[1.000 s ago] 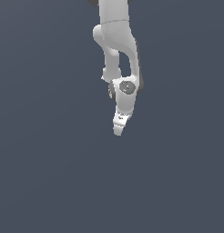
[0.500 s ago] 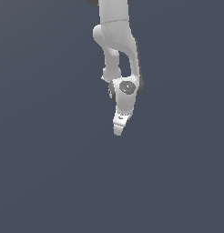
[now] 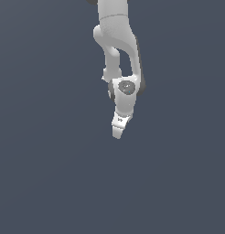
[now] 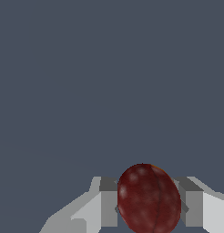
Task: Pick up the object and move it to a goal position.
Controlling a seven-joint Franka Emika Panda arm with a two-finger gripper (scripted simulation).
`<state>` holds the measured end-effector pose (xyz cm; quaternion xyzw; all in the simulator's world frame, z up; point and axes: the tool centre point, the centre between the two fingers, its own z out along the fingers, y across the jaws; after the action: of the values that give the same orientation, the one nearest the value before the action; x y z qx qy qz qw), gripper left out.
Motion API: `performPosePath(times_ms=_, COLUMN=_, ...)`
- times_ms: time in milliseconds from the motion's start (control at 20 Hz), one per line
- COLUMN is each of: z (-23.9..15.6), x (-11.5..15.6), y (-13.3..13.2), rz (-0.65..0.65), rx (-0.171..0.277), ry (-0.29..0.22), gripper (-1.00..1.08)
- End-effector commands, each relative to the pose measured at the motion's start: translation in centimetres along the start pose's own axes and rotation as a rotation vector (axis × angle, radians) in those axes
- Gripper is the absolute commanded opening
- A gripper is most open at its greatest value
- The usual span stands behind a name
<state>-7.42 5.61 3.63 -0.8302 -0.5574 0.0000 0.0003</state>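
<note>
In the wrist view the object [image 4: 149,202] shows as a dark red, glossy oval, pressed between two grey fingers [image 4: 108,205] of my white gripper [image 4: 150,207]. The gripper is shut on it. In the exterior view the arm hangs down from the top, and the gripper [image 3: 117,134] points downward above the plain grey floor [image 3: 50,183]. There the object is hidden by the gripper.
A flat, uniform dark grey surface [image 4: 109,82] fills the rest of both views. No other objects, containers or edges show.
</note>
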Motion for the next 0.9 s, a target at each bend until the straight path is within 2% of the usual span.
performPosePath(times_ms=0, z=-1.0, x=0.1, y=1.2, rz=0.000, rx=0.000, ry=0.001, gripper=-1.00)
performPosePath(times_ms=550, z=-6.7, x=0.7, y=8.3, rz=0.000, rx=0.001, ry=0.002, gripper=-1.00)
performPosePath(times_ms=850, z=-8.9, x=1.0, y=11.2, rz=0.001, rx=0.000, ry=0.001, gripper=-1.00)
